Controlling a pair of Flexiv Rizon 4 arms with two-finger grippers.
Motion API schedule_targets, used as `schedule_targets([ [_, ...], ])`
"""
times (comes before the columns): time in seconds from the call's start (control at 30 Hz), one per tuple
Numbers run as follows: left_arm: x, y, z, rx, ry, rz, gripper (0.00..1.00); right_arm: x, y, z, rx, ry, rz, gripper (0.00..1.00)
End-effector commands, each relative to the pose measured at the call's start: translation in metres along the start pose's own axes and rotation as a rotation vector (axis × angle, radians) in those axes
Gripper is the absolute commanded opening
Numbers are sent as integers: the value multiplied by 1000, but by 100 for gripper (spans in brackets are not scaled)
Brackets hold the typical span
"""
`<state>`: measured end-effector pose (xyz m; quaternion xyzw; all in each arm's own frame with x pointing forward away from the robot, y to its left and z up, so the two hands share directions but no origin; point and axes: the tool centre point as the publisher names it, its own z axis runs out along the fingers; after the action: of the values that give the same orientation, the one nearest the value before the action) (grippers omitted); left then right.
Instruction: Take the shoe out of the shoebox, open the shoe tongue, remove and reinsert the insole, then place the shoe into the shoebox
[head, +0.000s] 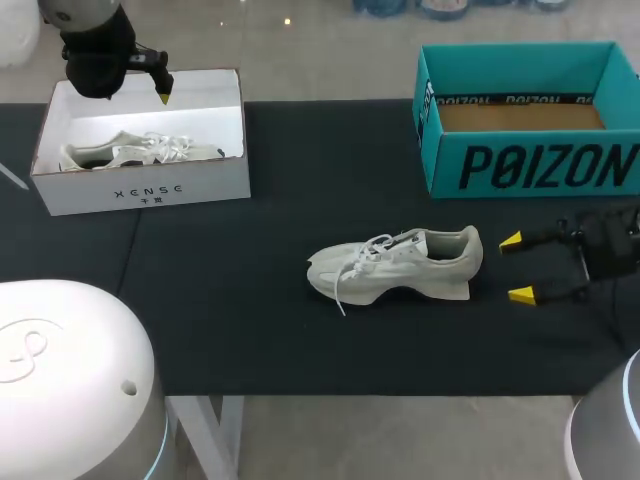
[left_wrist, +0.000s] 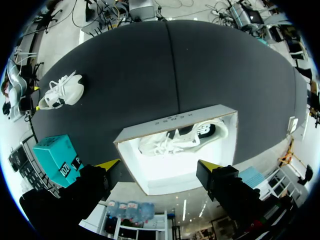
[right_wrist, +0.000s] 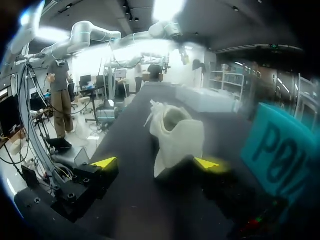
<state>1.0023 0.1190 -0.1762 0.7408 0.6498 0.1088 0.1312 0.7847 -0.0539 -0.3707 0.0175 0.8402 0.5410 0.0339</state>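
Right gripper (head: 516, 268) spread, heel of loose shoe (head: 400, 265) just ahead, likely lined up for grasp. Left gripper (left_wrist: 159, 165) spread above white shoebox (left_wrist: 170, 122), boxed shoe (left_wrist: 180, 140) below.

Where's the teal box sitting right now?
In the head view, the teal box stands open at the table's far right, just beyond the loose shoe and the right pincer.

Pale shoe (head: 400, 262) stands upright, laces loose, near the open teal shoebox (head: 540, 168)
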Motion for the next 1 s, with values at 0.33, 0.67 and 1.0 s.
schedule_targets([
  [0.33,0,-1,-1,-1,1,1,100,-43,-21,-1,7,-36,6,100],
  [0.67,0,-1,-1,-1,1,1,100,-66,-37,0,18,-61,0,100],
  [1.0,0,-1,-1,-1,1,1,100,-58,-45,24,-28,-38,10,100],
])
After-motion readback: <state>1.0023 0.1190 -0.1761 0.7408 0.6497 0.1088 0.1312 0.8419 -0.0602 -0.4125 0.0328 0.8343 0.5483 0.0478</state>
